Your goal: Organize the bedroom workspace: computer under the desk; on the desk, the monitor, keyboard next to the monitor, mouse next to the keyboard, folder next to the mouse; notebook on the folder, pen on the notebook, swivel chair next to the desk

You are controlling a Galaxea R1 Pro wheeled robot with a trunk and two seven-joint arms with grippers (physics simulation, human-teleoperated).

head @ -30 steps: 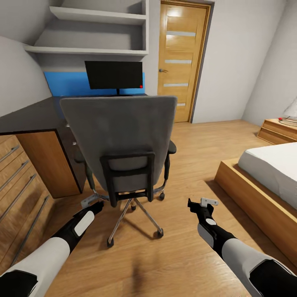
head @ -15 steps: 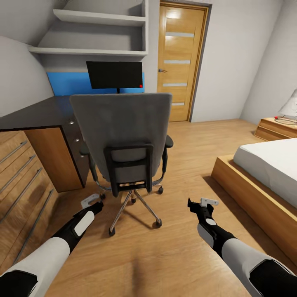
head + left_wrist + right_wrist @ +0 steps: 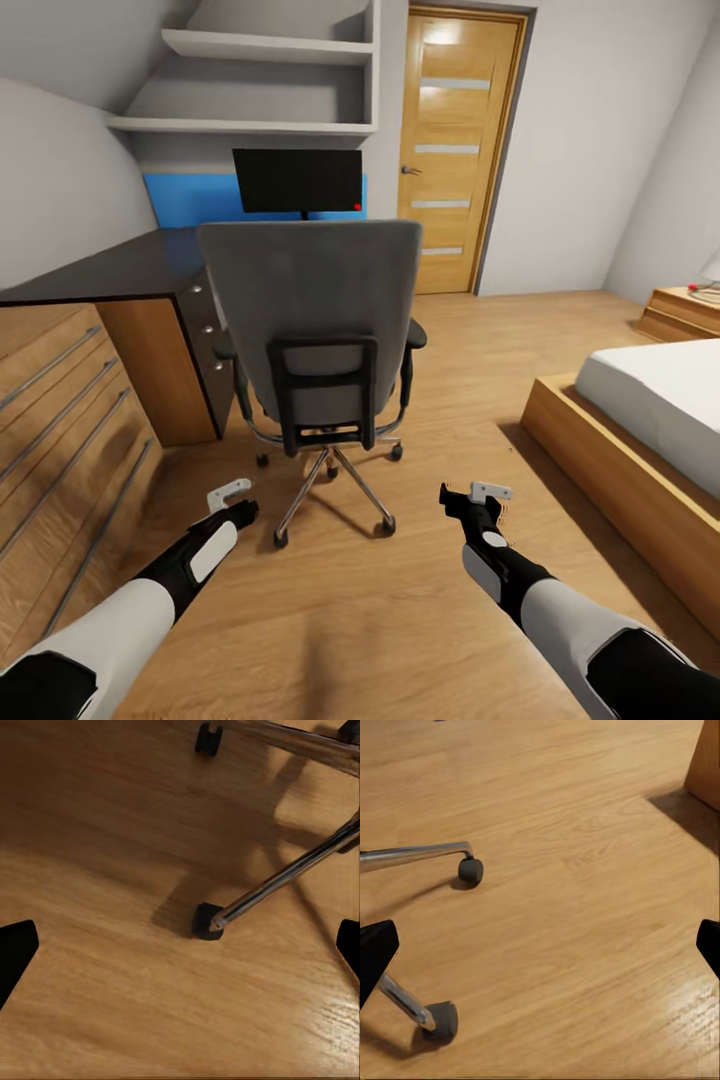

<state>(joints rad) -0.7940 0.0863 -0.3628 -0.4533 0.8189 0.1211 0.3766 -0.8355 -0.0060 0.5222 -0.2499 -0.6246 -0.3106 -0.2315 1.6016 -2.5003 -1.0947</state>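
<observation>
The swivel chair (image 3: 315,320) stands in front of me with its grey back turned to me, so its seat and the folder are hidden. Behind it the black monitor (image 3: 298,180) stands on the black desk (image 3: 120,270). My left gripper (image 3: 232,497) hangs open low over the floor, near the chair's chrome base. In the left wrist view, the left gripper (image 3: 180,949) looks down on a castor (image 3: 206,921). My right gripper (image 3: 480,495) is open too, right of the base. In the right wrist view, the right gripper (image 3: 540,949) has a castor (image 3: 471,870) in front of it. Keyboard, mouse, notebook, pen and computer are out of view.
Wooden drawer fronts (image 3: 60,420) line the left side in front of the desk end. A bed (image 3: 650,400) on a wooden platform fills the right, with a nightstand (image 3: 690,312) behind it. A wooden door (image 3: 460,150) is at the back, and a blue panel (image 3: 190,198) behind the monitor.
The whole picture has shifted to the right and the chair looks slightly farther off, so the camera moved. Both arms keep the same open, low pose.
</observation>
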